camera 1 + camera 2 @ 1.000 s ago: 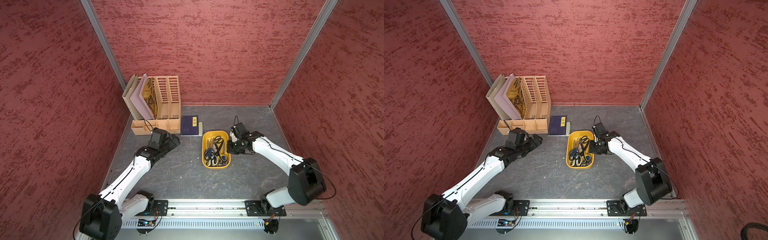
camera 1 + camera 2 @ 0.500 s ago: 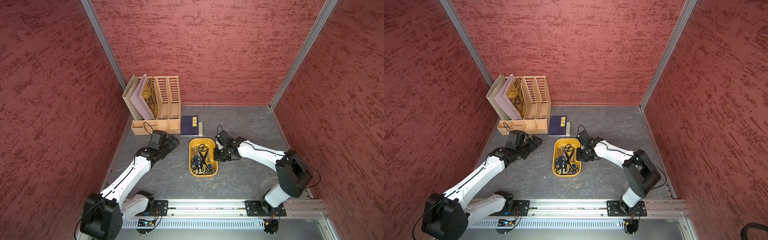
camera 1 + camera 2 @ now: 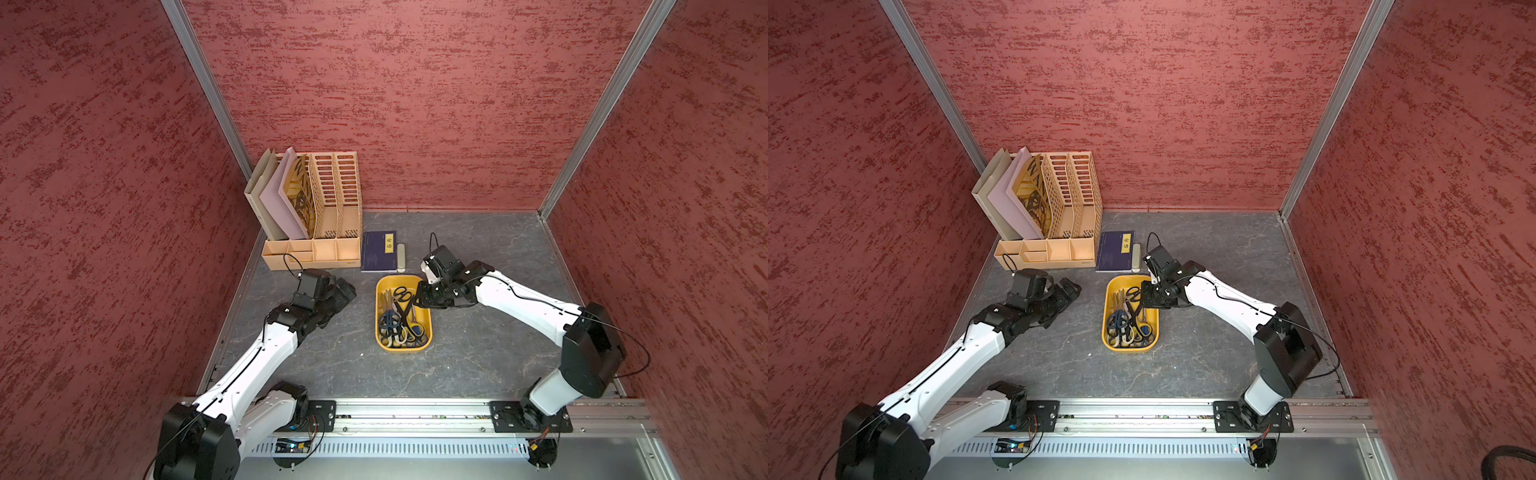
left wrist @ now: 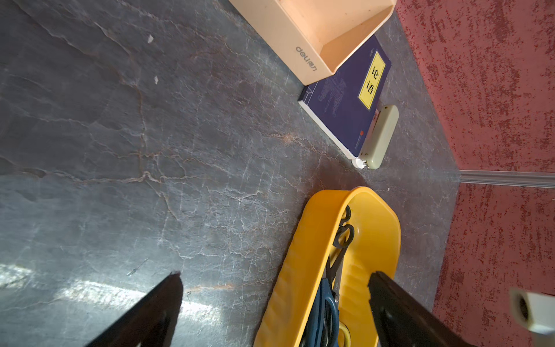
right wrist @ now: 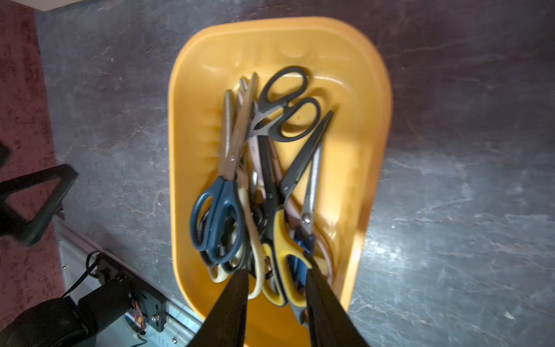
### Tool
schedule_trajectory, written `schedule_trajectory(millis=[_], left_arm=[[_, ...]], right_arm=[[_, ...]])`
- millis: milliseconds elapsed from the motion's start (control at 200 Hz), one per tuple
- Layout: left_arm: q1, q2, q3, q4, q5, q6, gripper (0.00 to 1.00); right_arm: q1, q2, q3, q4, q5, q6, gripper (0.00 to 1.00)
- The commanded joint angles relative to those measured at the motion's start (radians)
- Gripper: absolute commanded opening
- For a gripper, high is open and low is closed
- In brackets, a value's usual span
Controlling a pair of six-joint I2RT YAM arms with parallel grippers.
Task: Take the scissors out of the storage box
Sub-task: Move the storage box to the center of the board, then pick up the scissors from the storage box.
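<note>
The storage box (image 3: 379, 320) (image 3: 1105, 320), a shallow yellow tub, lies mid-table with several scissors (image 3: 400, 322) (image 3: 1128, 323) heaped inside; their handles are black, dark blue, cream and black-and-yellow (image 5: 264, 180). My right gripper (image 3: 419, 296) (image 3: 1142, 297) hovers over the tub's far right corner. In the right wrist view its jaws (image 5: 276, 272) stand apart above the scissors, holding nothing. My left gripper (image 3: 347, 291) (image 3: 1074, 288) (image 4: 274, 285) is wide open and low over the table, left of the tub (image 4: 300, 270).
A beige slotted file organizer (image 3: 316, 216) (image 3: 1054, 208) stands at the back left. Beside it lie a dark blue book (image 3: 377, 251) (image 4: 342, 102) and a small cream stapler-like object (image 3: 401, 257) (image 4: 380, 138), just behind the tub. Red walls enclose three sides; the rail (image 3: 415, 415) runs along the front.
The tub slid left toward the table's middle with my right gripper at its far right rim. The right jaws, shut before, now stand apart. The left arm barely moved.
</note>
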Motion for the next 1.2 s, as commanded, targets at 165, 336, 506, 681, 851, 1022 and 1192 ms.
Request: schedule_trajectory(millis=[165, 336, 506, 681, 851, 1022, 1192], left_arm=[[-0.02, 0.044, 0.015, 0.028, 0.034, -0.006, 1.0], [-0.022, 0.014, 0.011, -0.018, 0.021, 0.017, 1.0], [-0.021, -0.037, -0.006, -0.048, -0.005, 0.031, 1.0], [-0.02, -0.064, -0.02, -0.054, -0.016, 0.032, 1.0], [-0.02, -0.066, -0.02, -0.055, -0.017, 0.032, 1.0], [-0.021, -0.073, -0.019, -0.06, -0.023, 0.037, 1.0], [-0.019, -0.079, -0.017, -0.064, -0.031, 0.046, 1.0]], right_arm=[[0.094, 0.112, 0.032, 0.047, -0.05, 0.042, 0.34], [0.13, 0.186, 0.067, 0.051, -0.038, 0.056, 0.33], [0.135, 0.222, 0.085, 0.037, -0.007, 0.061, 0.31], [0.135, 0.236, 0.099, 0.05, 0.001, 0.07, 0.3], [0.135, 0.263, 0.123, 0.04, 0.012, 0.084, 0.3], [0.135, 0.261, 0.137, 0.032, 0.049, 0.116, 0.34], [0.134, 0.279, 0.163, -0.007, 0.091, 0.15, 0.38]])
